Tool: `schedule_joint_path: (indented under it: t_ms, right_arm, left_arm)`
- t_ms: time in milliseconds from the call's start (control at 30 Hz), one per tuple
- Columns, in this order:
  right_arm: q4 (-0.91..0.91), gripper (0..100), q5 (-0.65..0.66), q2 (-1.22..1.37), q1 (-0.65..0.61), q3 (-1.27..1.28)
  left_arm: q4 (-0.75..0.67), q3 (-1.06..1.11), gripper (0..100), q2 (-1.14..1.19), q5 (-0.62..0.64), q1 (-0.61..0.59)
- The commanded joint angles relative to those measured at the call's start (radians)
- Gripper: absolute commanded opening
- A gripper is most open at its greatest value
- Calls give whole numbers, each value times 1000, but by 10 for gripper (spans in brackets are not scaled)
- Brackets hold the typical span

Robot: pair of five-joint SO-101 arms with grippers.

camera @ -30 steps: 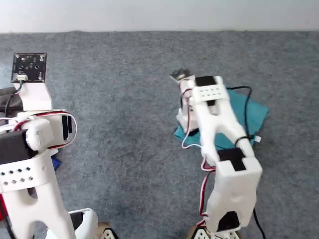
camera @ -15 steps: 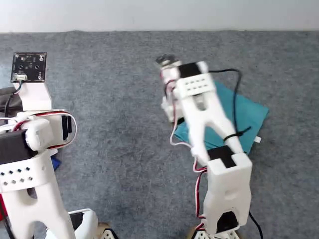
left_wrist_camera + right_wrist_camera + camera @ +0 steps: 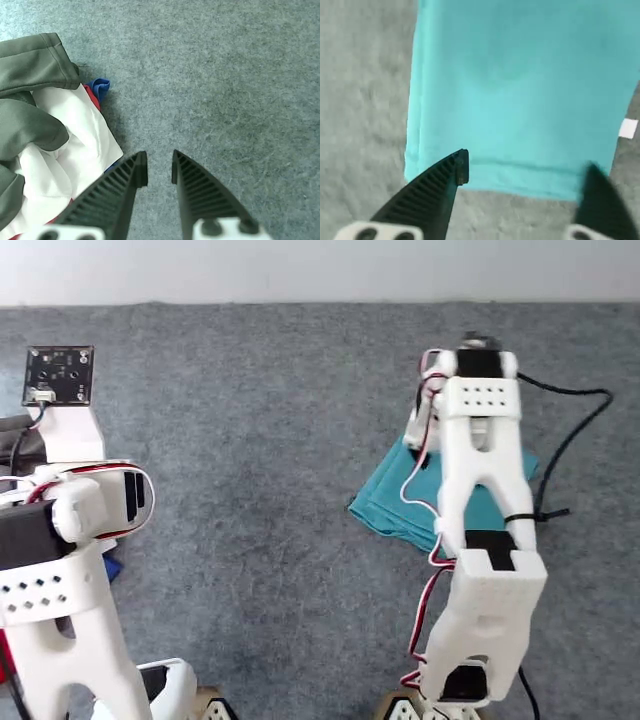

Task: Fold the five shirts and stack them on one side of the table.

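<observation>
A folded teal shirt (image 3: 392,502) lies flat on the grey carpeted table, right of centre, partly under my right arm (image 3: 480,440). In the right wrist view the teal shirt (image 3: 520,90) spreads below my right gripper (image 3: 527,172), which hangs open and wide over its folded edge, holding nothing. A heap of unfolded shirts sits at the table's left edge: olive green (image 3: 30,95), white (image 3: 60,165), with bits of red (image 3: 92,95) and blue (image 3: 101,85). My left gripper (image 3: 159,167) hovers beside that heap over bare carpet, open by a narrow gap and empty.
The left arm (image 3: 60,540) stands at the left edge, covering most of the heap; a blue scrap (image 3: 111,568) peeks out beside it. A black cable (image 3: 575,425) loops off the right arm. Bare grey carpet (image 3: 250,440) spreads between the arms.
The right arm swung left and then back to the right, ending over the teal shirt. The left arm has not moved.
</observation>
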Motion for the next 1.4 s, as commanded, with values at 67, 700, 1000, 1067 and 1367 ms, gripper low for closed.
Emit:
schedule_joint_path:
  t_ms: [67,700,1000,1067,1367]
  right_arm:
    - [-96,475,-68,36,88,-34]
    - [-197,116,-54,367,130,-38]
    - [-130,9,253,243,295,-40]
    - [-119,9,382,200,344,-40]
    - [-254,9,873,108,630,-40]
  left_arm:
    - [-12,-2,96,-8,2,3]
    - [17,-2,96,-9,2,3]
    - [17,-2,96,-9,2,3]
    - [17,-2,96,-9,2,3]
    - [17,-2,96,-9,2,5]
